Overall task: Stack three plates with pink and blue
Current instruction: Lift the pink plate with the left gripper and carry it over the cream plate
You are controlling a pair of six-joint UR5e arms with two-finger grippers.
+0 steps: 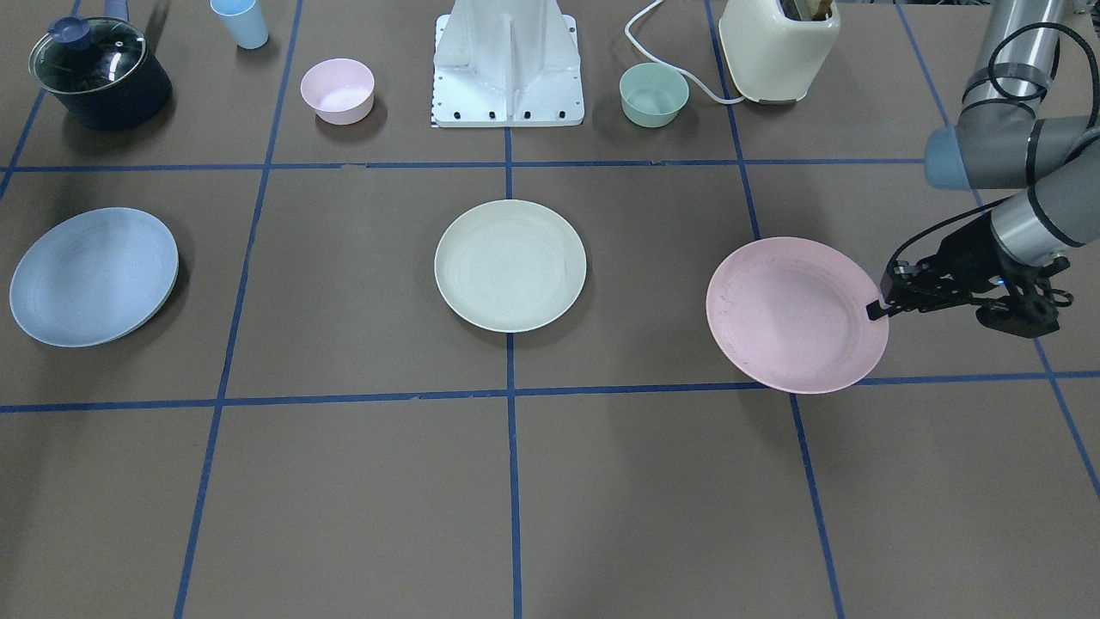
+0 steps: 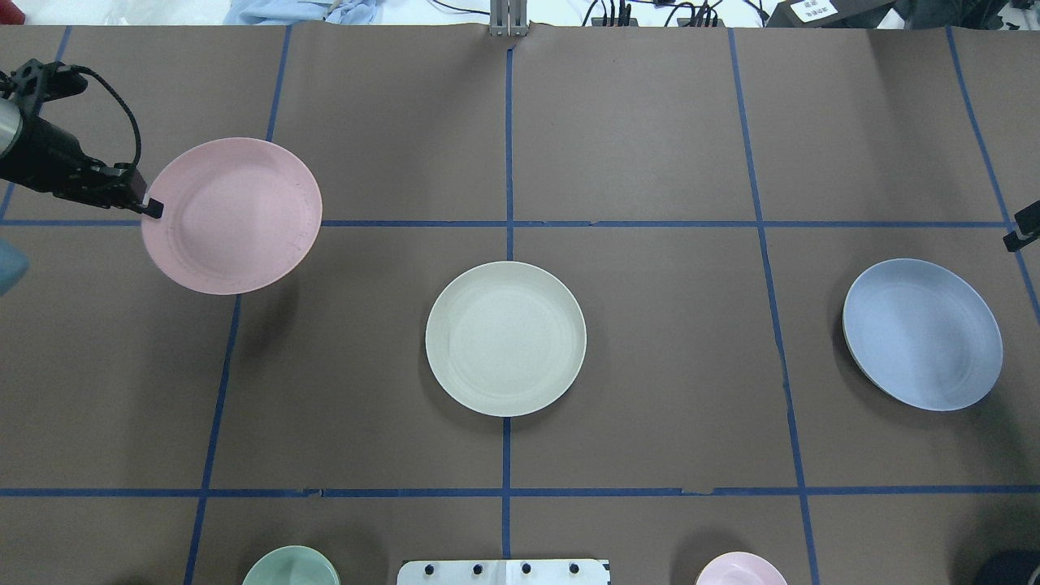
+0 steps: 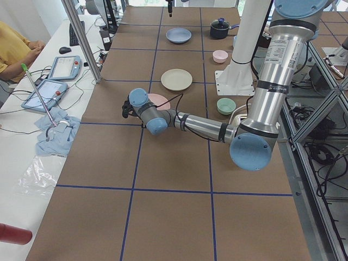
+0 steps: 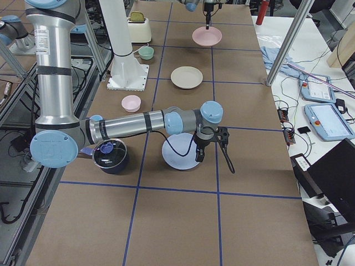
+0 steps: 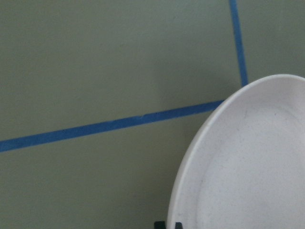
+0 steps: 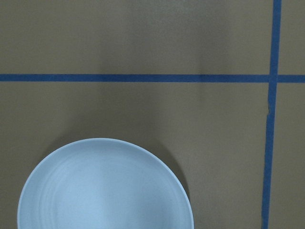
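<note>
Big brown table (image 1: 361, 481), blue tape grid, three plates strung across it. The left gripper (image 1: 877, 308) has the pink plate (image 1: 795, 314) pinched by the rim, jaws drawn in tight on that thin edge. The plate is up off the table, its shadow thrown aside in the overhead view.

The cream plate (image 1: 510, 265) lies flat at table centre, well apart, and looks like the base of the stack. My read is to carry the pink one level, centre it over the cream, lower until the rims nest, then release. An edge pinch lets a plate sag or swing, so slow wins here.

The blue plate (image 1: 93, 275) waits at the other end with the right gripper (image 4: 209, 147) near its rim. Those jaws are open.

The clutter sits back along the robot's side, away from the pink-to-cream line: lidded dark pot (image 1: 101, 73), cream toaster (image 1: 778, 47), green bowl (image 1: 653, 94), pink bowl (image 1: 337, 89) and light blue cup (image 1: 241, 21).
</note>
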